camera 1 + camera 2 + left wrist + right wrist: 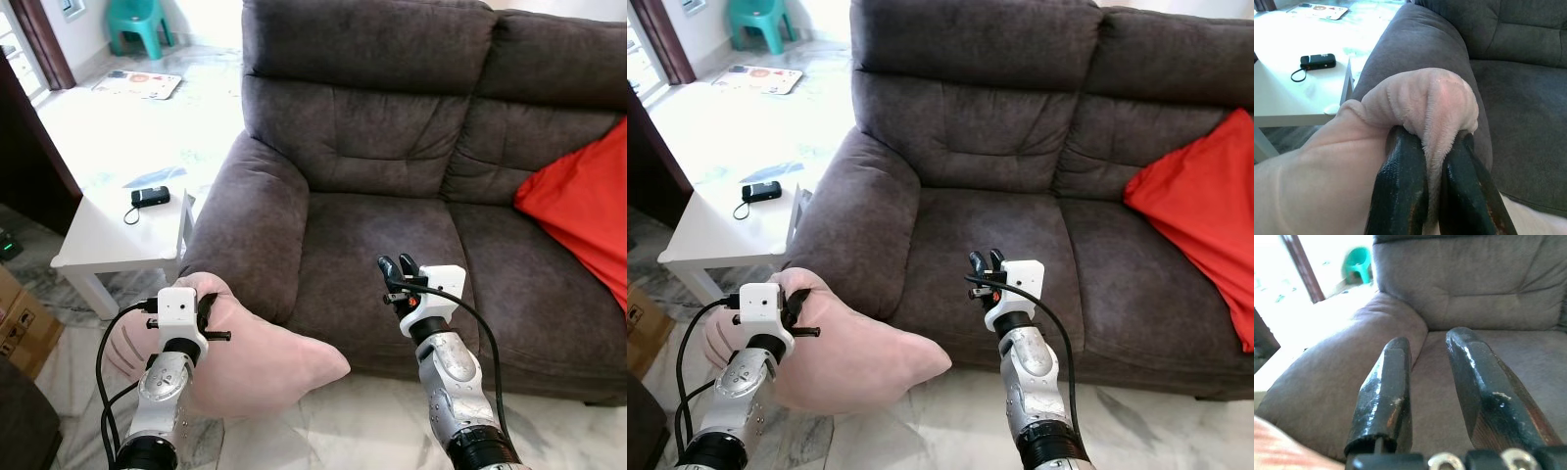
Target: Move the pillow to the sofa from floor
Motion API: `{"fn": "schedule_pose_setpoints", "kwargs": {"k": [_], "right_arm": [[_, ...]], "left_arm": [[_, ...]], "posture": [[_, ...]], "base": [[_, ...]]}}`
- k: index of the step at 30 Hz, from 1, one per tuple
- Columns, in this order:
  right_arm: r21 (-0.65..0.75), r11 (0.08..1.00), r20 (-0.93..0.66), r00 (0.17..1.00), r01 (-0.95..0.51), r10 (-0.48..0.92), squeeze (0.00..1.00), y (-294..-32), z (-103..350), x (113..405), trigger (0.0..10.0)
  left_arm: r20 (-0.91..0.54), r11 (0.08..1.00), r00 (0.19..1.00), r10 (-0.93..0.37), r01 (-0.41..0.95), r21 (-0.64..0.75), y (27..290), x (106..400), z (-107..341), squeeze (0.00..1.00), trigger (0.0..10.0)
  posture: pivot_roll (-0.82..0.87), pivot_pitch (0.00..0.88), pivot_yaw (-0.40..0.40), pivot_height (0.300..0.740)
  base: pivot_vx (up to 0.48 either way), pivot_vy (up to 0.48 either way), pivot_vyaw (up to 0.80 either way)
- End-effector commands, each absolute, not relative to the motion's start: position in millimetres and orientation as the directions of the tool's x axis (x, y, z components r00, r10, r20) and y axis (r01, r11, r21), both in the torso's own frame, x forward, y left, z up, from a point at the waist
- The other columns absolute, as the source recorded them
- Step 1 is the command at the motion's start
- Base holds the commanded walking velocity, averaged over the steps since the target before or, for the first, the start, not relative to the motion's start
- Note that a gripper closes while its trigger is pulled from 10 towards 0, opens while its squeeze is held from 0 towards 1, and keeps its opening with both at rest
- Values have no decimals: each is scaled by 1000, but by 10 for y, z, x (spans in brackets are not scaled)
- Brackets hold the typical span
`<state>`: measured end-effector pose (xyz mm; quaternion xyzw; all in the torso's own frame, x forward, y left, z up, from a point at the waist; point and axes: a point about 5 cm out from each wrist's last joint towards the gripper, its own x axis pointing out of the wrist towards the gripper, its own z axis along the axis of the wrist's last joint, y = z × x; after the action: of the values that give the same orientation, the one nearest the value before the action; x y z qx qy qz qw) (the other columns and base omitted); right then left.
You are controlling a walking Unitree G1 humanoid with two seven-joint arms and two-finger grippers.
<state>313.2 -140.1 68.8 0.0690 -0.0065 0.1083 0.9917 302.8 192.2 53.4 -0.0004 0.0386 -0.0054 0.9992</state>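
Left hand (pixel 1432 196) pinching pillow (pixel 255 367) fold; right hand (pixel 400 266) spread, empty. Lift clear over sofa (pixel 392 235) arm, release on seat.

Fuzzy plush pillow (pixel 1415 98), matt suede-ish sofa (pixel 392 127)

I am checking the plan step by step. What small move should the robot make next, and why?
Probably lift the left gripper up and toward the sofa seat. Its fingers are shut on a fold of the pink pillow, which hangs beside the sofa's armrest, its top above seat height. The right gripper is open, holding nothing.
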Motion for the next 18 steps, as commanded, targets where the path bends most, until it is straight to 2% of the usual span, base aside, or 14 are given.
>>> {"fn": "schedule_pose_setpoints", "kwargs": {"k": [1, 10, 12, 17, 18], "right_arm": [[117, 967, -8, 973, -227, 229, 0, -1433, 650, 3137, 10000], [38, 938, -113, 931, -345, 347, 0, -1512, 544, 3111, 10000], [2, 907, -150, 897, -420, 416, 0, -1512, 524, 3097, 10000], [-37, 868, -206, 853, -496, 479, 0, -1520, 477, 3069, 10000], [-46, 825, -241, 808, -563, 538, 0, -1499, 439, 3022, 10000]], "left_arm": [[85, 997, 994, -73, 74, -3, 1843, 3181, 933, 0, 10000], [151, 964, 952, -266, 261, 51, 1623, 3231, 1277, 0, 10000], [152, 954, 942, -298, 293, 59, 1583, 3245, 1319, 0, 10000], [143, 946, 935, -325, 320, 57, 1548, 3251, 1349, 0, 10000], [143, 940, 930, -340, 335, 57, 1528, 3249, 1376, 0, 10000]], "posture": [[110, 0, -82, 740], [125, 0, -96, 740], [124, 0, -99, 740], [123, 0, -100, 740], [123, 0, -100, 740]], "base": [[0, 0, 0], [0, 0, 0], [0, 0, 0], [0, 0, 0], [0, 0, 0]]}}
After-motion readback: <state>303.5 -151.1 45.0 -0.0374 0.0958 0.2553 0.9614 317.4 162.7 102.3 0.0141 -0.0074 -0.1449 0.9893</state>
